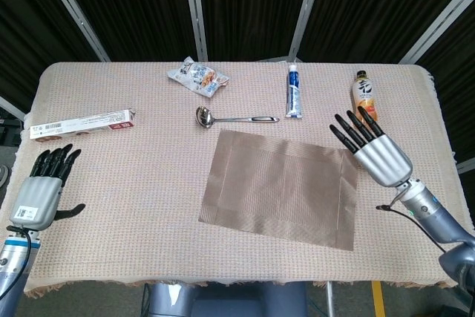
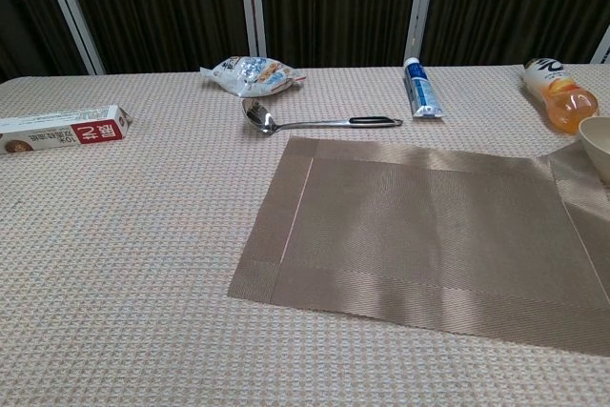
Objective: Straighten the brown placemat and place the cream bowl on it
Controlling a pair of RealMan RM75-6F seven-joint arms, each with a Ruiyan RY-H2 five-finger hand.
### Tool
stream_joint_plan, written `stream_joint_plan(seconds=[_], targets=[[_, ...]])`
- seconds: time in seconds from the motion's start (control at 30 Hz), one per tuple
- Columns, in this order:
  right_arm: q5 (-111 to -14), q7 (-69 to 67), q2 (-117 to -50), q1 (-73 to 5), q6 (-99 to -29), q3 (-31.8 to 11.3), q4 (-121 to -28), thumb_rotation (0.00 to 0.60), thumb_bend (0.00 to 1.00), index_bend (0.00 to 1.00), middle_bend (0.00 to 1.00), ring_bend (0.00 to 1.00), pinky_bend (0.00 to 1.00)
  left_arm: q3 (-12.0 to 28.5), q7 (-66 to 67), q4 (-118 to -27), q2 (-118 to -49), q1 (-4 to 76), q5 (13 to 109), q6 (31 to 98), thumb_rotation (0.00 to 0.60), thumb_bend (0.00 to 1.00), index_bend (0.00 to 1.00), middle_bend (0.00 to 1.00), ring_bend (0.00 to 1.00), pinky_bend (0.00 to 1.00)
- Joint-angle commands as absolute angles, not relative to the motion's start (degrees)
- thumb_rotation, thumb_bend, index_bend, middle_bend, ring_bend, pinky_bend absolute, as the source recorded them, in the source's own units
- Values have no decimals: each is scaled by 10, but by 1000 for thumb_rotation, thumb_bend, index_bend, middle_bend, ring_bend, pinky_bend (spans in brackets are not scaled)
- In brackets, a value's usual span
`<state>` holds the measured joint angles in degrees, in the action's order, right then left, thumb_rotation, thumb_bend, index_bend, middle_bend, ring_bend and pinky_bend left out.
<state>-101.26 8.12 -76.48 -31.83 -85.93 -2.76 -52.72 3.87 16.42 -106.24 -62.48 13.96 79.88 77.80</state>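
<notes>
The brown placemat [image 1: 278,187] [image 2: 429,235] lies flat in the middle of the table, nearly square to the front edge. Its far right corner rides up a little beside the bowl. The cream bowl [image 2: 599,145] shows only at the right edge of the chest view; in the head view my right hand covers it. My right hand [image 1: 375,150] hovers above the mat's right edge with fingers spread, holding nothing. My left hand [image 1: 41,191] stays by the front left table edge, fingers apart and empty.
Along the back stand a long red-and-white box [image 1: 82,122] [image 2: 62,129], a snack packet [image 1: 197,77] [image 2: 250,73], a metal ladle [image 1: 234,117] [image 2: 315,122], a toothpaste tube [image 1: 294,90] [image 2: 419,88] and an orange drink bottle [image 1: 363,98] [image 2: 560,92].
</notes>
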Motion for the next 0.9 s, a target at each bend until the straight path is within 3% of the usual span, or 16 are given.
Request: stream_joint_plan(seconds=[0.03, 0.17, 0.4, 0.63, 0.9], targets=[[-927, 63, -675, -231, -869, -44, -736, 600, 0, 0, 0, 0, 0, 23, 133, -1047, -630, 144, 856, 782, 600, 0, 0, 0, 0, 0], [-884, 20, -632, -182, -883, -35, -857, 600, 0, 0, 0, 0, 0, 8, 112, -1019, -640, 157, 914, 773, 600, 0, 5, 0, 0, 0], [-850, 7, -608, -115, -913, -11, -979, 600, 0, 0, 0, 0, 0, -1, 62, -973, -677, 209, 985, 725, 600, 0, 110, 0, 0, 0], [-851, 47, -626, -87, -919, 7, -1020, 600, 0, 0, 0, 0, 0, 2, 71, -934, -736, 254, 994, 664, 600, 4, 159, 0, 0, 0], [-850, 74, -649, -84, -905, 2, -1001, 600, 0, 0, 0, 0, 0, 7, 90, -859, -812, 302, 989, 600, 600, 48, 172, 0, 0, 0]])
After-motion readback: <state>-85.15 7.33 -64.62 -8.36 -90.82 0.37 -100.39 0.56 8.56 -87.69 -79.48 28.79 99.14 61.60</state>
